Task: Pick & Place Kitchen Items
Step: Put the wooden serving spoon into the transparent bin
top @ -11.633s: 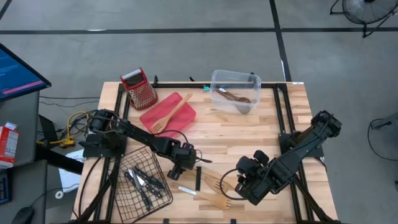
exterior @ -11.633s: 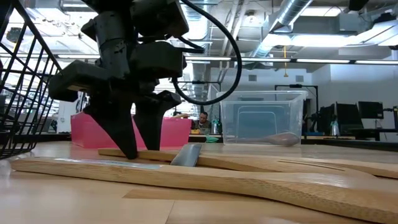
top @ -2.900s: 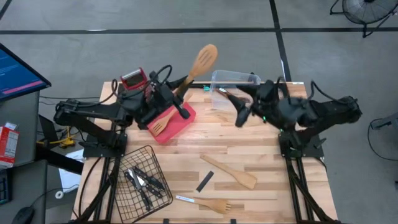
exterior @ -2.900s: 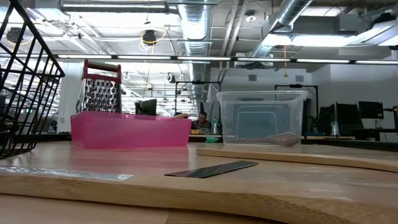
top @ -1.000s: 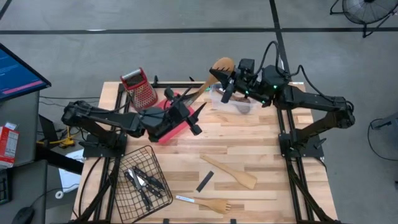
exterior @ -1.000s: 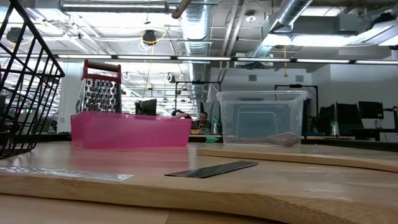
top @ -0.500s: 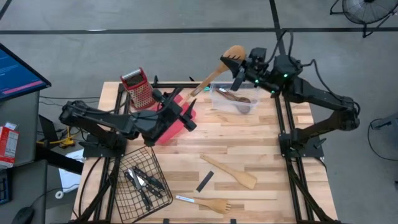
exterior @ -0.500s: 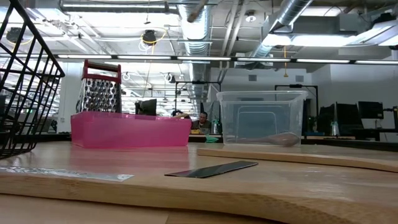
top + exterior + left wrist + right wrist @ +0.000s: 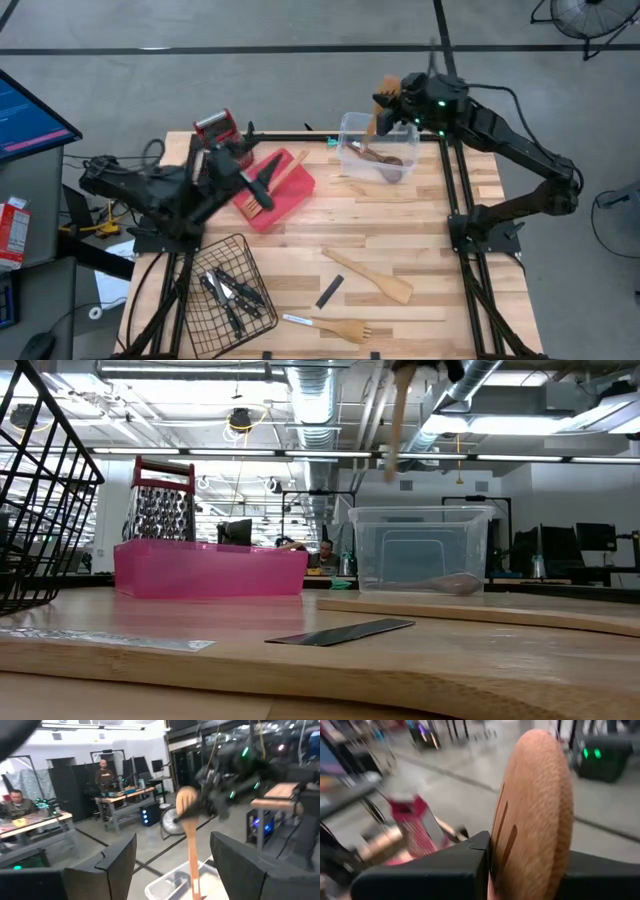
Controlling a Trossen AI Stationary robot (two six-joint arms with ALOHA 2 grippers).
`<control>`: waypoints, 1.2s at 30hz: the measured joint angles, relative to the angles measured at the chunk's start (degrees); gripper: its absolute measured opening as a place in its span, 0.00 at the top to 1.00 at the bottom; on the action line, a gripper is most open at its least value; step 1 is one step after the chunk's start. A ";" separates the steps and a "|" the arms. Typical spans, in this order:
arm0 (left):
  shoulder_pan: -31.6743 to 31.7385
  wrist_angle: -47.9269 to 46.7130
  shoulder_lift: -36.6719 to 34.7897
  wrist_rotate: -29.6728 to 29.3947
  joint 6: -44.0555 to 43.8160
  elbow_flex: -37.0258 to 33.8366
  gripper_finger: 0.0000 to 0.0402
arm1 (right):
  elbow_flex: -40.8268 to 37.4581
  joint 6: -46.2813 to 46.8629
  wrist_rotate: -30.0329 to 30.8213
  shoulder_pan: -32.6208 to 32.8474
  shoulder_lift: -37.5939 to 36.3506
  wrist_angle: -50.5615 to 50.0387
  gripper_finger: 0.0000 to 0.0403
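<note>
A light wooden slotted spoon (image 9: 188, 822) hangs above the clear container (image 9: 378, 148) at the table's far edge, with my right gripper (image 9: 392, 100) shut on it. My left gripper (image 9: 262, 178) hovers open over the red tray (image 9: 290, 190), nothing between its fingers. A wooden turner (image 9: 256, 200) lies in the tray. A dark wooden spoon (image 9: 385, 158) lies in the container. On the tabletop lie a wooden spatula (image 9: 372, 279), a forked wooden turner (image 9: 340, 328) and a flat black strip (image 9: 328, 292). Several knives (image 9: 232, 290) lie in the wire basket. My right gripper pinches the slotted spoon between its two fingers just below the head (image 9: 535, 805), at the neck (image 9: 190, 831). The head stands up beyond the fingers, and the handle (image 9: 397, 420) hangs nearly straight down, clear above the clear container.
A red-topped box grater (image 9: 218, 128) stands at the far left behind my left arm. The wire basket (image 9: 225, 300) sits at the near left. People sit at desks in the room beyond the table.
My right gripper has carried the slotted spoon toward the far right, over the clear container. The spoon has swung from slanting between my grippers to hanging handle down. My left gripper has drawn back toward the table's left edge, away from the spoon's handle.
</note>
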 joint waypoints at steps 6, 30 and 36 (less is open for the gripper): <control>-2.03 -0.17 -3.32 -0.02 -0.18 0.00 0.43 | 0.00 -4.15 0.51 -3.21 4.65 -4.40 0.93; -3.45 -0.65 -4.37 -0.55 -0.18 0.00 0.45 | -0.02 -15.43 -1.84 -8.89 23.96 -12.11 0.93; -3.45 -0.69 -4.37 -0.55 -0.17 0.00 0.45 | 1.68 -15.43 -2.18 -8.83 24.95 -11.37 0.93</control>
